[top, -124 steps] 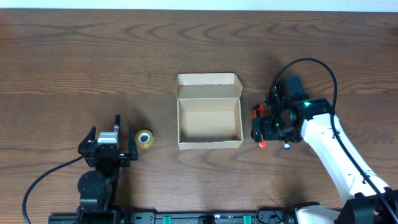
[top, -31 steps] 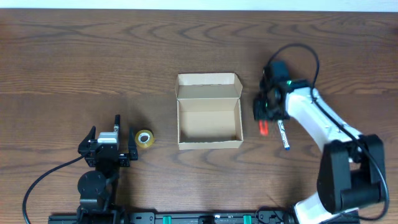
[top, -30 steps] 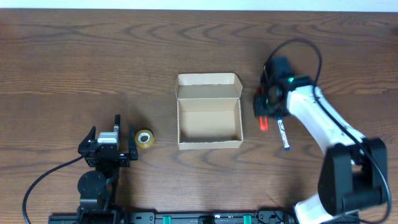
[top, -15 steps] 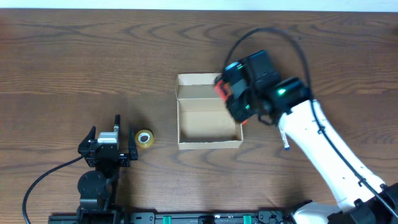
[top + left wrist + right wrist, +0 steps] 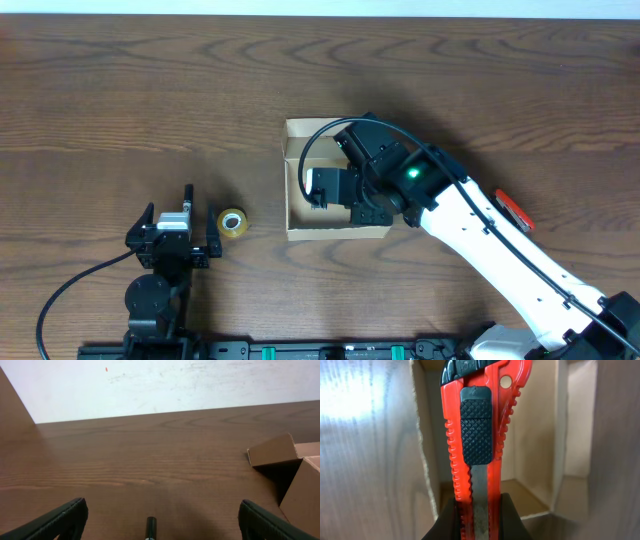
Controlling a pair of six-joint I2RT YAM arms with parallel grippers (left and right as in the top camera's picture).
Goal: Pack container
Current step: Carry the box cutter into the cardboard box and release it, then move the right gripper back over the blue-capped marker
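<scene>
The container [image 5: 330, 131], a tan cardboard box, lies open in mid-table with its lid flap folded back. My right gripper [image 5: 345, 190] hangs over its inside. In the right wrist view that gripper [image 5: 476, 512] is shut on a red utility knife [image 5: 475, 425] with a black slider, which points down into the container [image 5: 540, 435]. My left gripper [image 5: 170, 225] rests at the near left, well away from the box. In the left wrist view it [image 5: 160, 520] stands wide open with nothing between its fingers. The container's flap [image 5: 275, 451] shows at the right edge of that view.
A small yellow tape roll [image 5: 232, 222] lies beside the left gripper, left of the box. A red and grey object [image 5: 515, 212] lies on the wood just right of the right arm. Bare tabletop spreads behind and to the left of the box.
My right arm has swung left with the red knife, from beside the box's right side to above its inside. The left arm has not moved.
</scene>
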